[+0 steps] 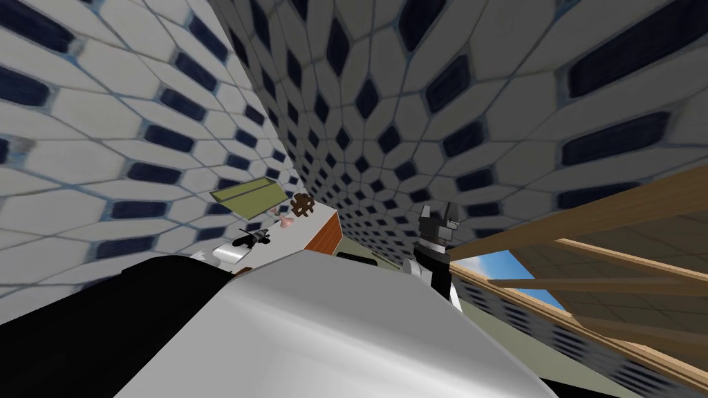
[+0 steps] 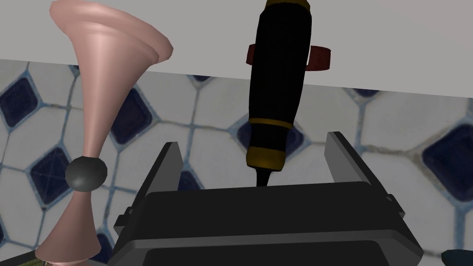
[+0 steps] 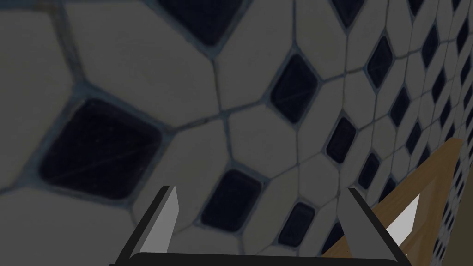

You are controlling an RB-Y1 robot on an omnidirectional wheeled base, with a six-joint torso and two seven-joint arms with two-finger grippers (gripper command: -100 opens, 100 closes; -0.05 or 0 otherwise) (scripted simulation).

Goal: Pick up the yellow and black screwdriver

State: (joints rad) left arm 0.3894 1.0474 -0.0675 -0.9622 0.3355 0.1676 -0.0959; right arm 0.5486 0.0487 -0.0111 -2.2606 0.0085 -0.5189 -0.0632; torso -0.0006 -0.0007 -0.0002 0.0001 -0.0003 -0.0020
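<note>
Left hand [image 2: 254,141] gapes around the black, yellow-banded screwdriver [image 2: 279,69]; right hand [image 3: 261,190] gapes too.

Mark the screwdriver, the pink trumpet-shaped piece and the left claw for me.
screwdriver [image 2: 278,78], left wrist view, black handle's middle.
pink trumpet-shaped piece [image 2: 108,87], left wrist view, flared stem.
left claw [image 2: 254,141], left wrist view, midway between fingertips.

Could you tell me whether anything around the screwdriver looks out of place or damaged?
Nothing looks spilled or broken. One oddity: a dark red band sticks out on both sides from behind the black-and-yellow screwdriver, and I cannot tell what it is. The pink hourglass-shaped piece beside it looks whole.
</note>
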